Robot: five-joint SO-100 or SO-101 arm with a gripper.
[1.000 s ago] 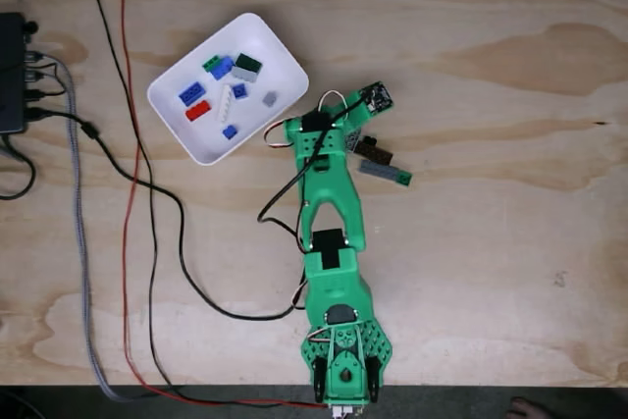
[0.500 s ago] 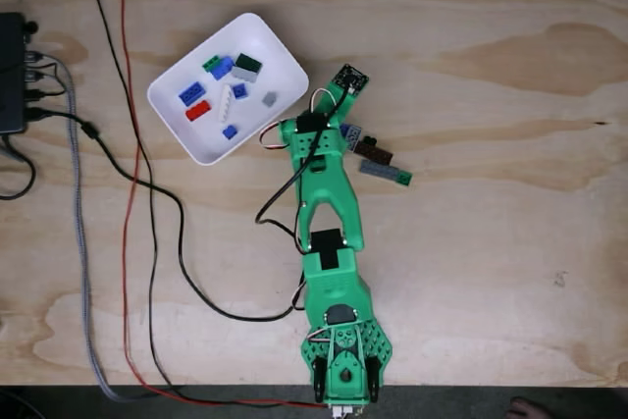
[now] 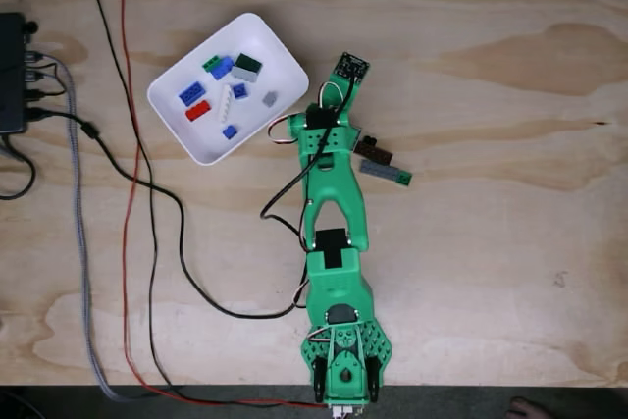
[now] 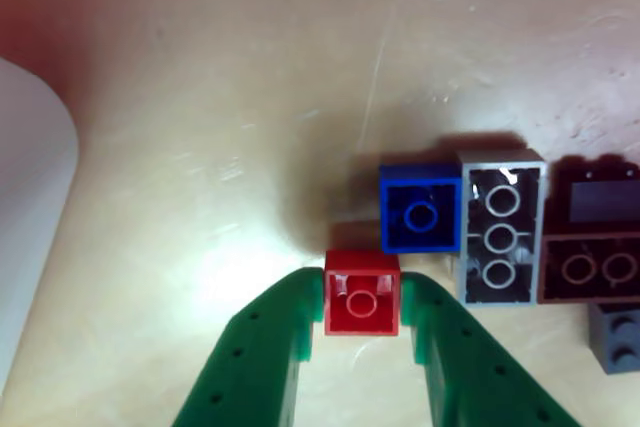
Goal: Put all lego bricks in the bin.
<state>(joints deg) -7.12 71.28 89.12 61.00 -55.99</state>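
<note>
The lego bricks are partly sorted: about eight lie in the bin (image 3: pixel 228 85), a few wait on the table (image 3: pixel 491 242) beside the arm, and the gripper (image 4: pixel 362 322) is clamped on a red brick (image 4: pixel 361 292).

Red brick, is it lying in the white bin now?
No, the red brick sits clamped between the green fingers above the wooden table, beside the bin.

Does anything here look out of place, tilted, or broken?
Nothing looks broken or spilled. The gripper holds a small red brick squarely. Beside it the blue brick, grey brick and dark brown brick lie with their hollow undersides up, still outside the white bin.
</note>
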